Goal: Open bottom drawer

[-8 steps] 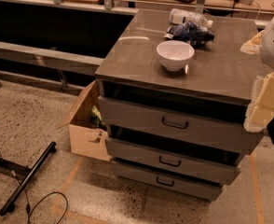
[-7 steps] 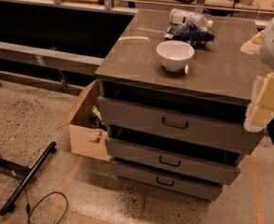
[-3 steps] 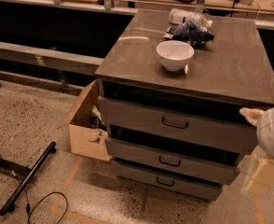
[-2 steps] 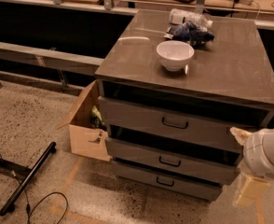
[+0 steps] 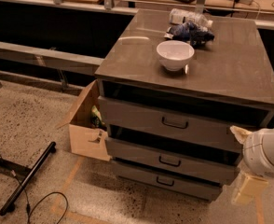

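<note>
Partly hidden, gripper [image 5: 248, 189] beside bottom drawer [image 5: 174, 184].

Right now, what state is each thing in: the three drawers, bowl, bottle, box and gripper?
bottom drawer: looks shut, handle untouched.
middle drawer: looks shut.
top drawer: looks shut.
bowl: upright, looks empty.
bottle: lying on its side.
cardboard box: flaps open.
gripper: low, right of the bottom drawer, clear of its handle.

Bare floor [image 5: 141, 205] between pincer [image 5: 247, 190], bottom drawer [image 5: 167, 181]
</note>
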### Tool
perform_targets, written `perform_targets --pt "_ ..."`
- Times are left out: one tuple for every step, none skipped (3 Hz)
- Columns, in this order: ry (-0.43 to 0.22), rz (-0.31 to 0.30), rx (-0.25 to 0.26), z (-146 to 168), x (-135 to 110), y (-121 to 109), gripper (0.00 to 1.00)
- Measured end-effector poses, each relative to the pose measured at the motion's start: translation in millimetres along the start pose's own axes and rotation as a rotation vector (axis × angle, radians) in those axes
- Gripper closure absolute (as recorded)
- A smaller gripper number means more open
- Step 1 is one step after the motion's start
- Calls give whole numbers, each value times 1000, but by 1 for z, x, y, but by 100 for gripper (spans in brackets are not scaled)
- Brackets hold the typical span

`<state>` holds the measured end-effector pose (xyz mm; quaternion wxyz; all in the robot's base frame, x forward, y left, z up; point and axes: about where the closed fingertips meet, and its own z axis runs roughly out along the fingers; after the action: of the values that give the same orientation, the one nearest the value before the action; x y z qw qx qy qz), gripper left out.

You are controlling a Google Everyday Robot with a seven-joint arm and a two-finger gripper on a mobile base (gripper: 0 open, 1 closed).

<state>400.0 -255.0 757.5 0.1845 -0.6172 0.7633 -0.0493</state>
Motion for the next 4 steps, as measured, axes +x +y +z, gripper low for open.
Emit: perform_targets --pt "-19 67 12 18 11 7 0" --pt "-81 107 14 63 19 14 0" --pt "-120 122 -2 118 30 29 0" --pt "-139 89 8 188 37 48 0"
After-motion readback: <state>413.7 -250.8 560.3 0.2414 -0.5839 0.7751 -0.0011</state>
